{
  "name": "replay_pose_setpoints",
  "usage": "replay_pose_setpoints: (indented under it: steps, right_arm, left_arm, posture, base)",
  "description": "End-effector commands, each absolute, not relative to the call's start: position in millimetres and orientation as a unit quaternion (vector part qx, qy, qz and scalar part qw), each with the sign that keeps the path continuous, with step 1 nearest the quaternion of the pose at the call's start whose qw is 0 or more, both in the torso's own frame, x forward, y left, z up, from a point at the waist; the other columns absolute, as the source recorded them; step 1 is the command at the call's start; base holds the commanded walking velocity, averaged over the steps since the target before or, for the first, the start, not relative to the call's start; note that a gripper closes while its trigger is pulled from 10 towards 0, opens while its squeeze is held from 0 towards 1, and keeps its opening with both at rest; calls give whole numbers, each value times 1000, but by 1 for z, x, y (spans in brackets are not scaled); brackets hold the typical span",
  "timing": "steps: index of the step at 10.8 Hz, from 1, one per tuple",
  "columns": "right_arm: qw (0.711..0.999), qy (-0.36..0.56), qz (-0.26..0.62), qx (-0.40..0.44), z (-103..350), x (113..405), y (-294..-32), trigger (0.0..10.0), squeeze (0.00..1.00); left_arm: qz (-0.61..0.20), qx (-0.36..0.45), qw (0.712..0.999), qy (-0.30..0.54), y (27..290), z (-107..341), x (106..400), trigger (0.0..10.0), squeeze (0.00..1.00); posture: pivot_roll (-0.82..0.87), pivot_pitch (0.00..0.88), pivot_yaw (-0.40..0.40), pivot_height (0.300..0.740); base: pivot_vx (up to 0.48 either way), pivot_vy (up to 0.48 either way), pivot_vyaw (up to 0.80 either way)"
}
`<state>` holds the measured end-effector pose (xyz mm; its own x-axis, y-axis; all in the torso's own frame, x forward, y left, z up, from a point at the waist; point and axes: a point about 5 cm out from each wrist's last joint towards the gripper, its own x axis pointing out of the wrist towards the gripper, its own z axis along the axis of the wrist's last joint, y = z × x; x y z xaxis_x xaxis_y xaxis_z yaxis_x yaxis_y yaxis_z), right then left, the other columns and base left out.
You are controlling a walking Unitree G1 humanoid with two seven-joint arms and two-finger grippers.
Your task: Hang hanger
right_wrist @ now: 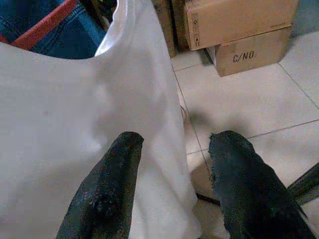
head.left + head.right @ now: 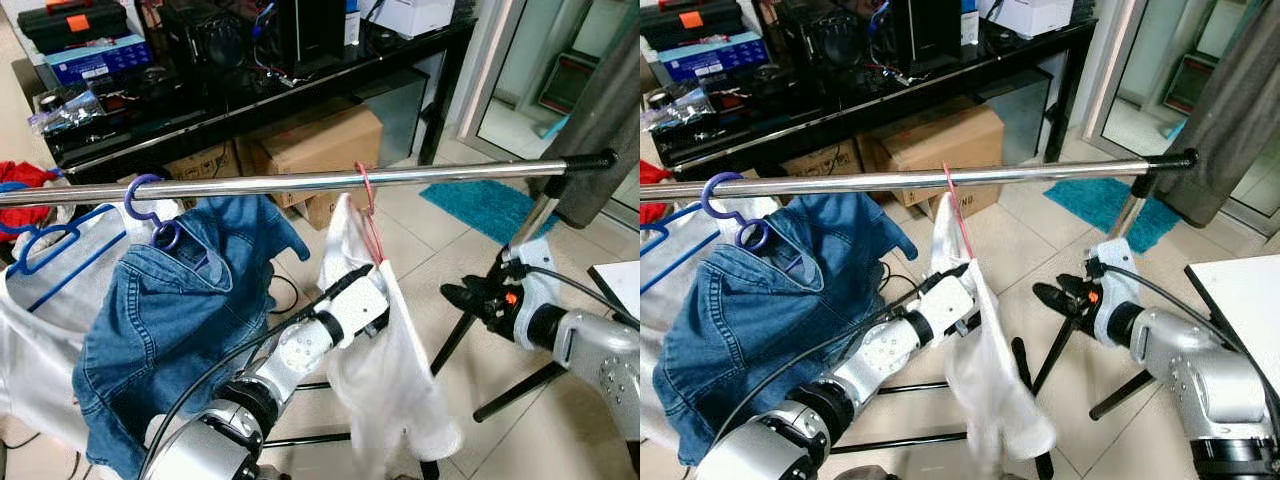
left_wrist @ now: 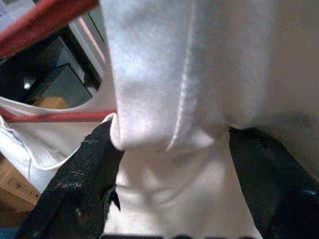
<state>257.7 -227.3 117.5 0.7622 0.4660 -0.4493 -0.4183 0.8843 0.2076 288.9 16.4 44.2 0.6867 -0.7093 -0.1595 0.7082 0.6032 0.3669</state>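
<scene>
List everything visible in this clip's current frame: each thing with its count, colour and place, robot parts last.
Clothes rail: one, silver, running across the scene on a black stand.
Red hanger: one, hooked on the rail, inside the white garment.
White garment: one, hanging from the red hanger.
Denim jacket: one, blue, hanging on a purple hanger, to the left of the white garment.
Blue hanger: one, far left, holding another white garment.
Cardboard boxes: several, brown, on the floor under the black table.
Mat: one, teal, on the tiled floor.
Left hand: fingers around a fold of the white garment.
Right hand: open, beside the white garment.
</scene>
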Motion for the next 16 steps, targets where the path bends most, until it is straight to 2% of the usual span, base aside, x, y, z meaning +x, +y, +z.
replay_pose_setpoints:
  steps: [1,5,7,10,11,12,13,15,16]
  right_arm:
    - [942,239,228,53,126,257,-231,10000,0]
    - [954,168,240,64,168,269,-241,10000,0]
    - [930,169,312,93,170,253,-227,10000,0]
    - [883,178,420,116,162,222,-195,10000,12]
    - [882,172,427,106,164,222,-189,10000,408]
    - [895,168,402,92,164,230,-187,10000,659]
    - [908,161,381,71,163,237,-184,10000,827]
    - [928,145,343,29,165,249,-179,10000,812]
    - [935,143,324,12,162,255,-180,10000,741]
  left_arm:
    - [-393,218,894,-3,15,48,294,10000,0]
    - [-381,252,890,-3,13,57,307,10000,0]
    - [-363,271,891,2,19,62,316,10000,0]
    - [-356,282,890,26,28,52,313,10000,0]
    - [-355,284,890,27,28,52,313,10000,0]
    - [-355,284,890,26,27,53,314,10000,0]
    - [-354,284,891,24,26,55,315,10000,0]
    - [-352,283,892,24,27,54,315,10000,0]
    - [-352,282,892,24,28,53,314,10000,0]
  posture:
    - [-64,0,56,740]
    - [-69,0,66,740]
    - [-77,0,70,740]
    - [-83,0,76,740]
    - [-83,0,75,740]
    - [-83,0,73,740]
    - [-80,0,68,740]
    - [-74,0,60,740]
    - [-69,0,58,740]
  base:
    - [0,0,0]
    - [0,0,0]
    - [0,0,0]
    - [0,0,0]
    - [0,0,0]
    - [0,0,0]
    - [0,0,0]
    - [0,0,0]
    - [0,0,0]
